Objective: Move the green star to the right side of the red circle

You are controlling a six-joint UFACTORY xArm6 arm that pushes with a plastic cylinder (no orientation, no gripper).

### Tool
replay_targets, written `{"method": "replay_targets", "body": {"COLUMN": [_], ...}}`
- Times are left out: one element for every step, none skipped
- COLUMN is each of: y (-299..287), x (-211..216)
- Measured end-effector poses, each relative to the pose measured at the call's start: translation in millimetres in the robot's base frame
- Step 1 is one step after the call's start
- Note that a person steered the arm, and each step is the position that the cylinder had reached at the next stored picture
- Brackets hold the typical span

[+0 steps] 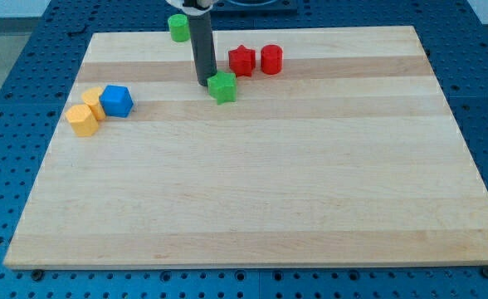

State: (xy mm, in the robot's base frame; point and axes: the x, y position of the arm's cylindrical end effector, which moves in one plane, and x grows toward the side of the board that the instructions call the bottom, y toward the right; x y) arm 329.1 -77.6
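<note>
Touching down on the desk (269, 191), my tip (205, 82) is sitting just at the view's left of the green star (223, 87), so close that the two are either touching or nearly so. My tip is only the plain end of a dark rod, so it is neither spreading nor pinching anything; it is simply standing against the star's side.

Toward the view's right of my tip, beyond the star, a wide band of bare wood is running out to the desk's right edge. Toward the view's bottom, most of the board is lying open down to the near edge. Toward the view's top, the far edge is lying near, with a green block (178, 27), roundish in shape, sitting up and slightly left of my tip, close to that edge.

Up and to the right of my tip, a red star (241, 60) is standing just beside the red circle (271, 59), the circle being the farther of the two. Well to the left of my tip, a blue cube (116, 101) is sitting against two yellow blocks (94, 100) (83, 120), near the desk's left edge.

The green star is showing as a small, bright green, notched block, lying flat, below and left of both red blocks.
</note>
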Motion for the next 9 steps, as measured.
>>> {"method": "replay_targets", "body": {"y": [23.4, 49.7, 30.7, -19.7, -42.2, -24.1, 16.9, 48.8, 75.5], "x": [5.5, 5.0, 2.1, 3.4, 23.0, 48.0, 44.6, 18.3, -5.5]}}
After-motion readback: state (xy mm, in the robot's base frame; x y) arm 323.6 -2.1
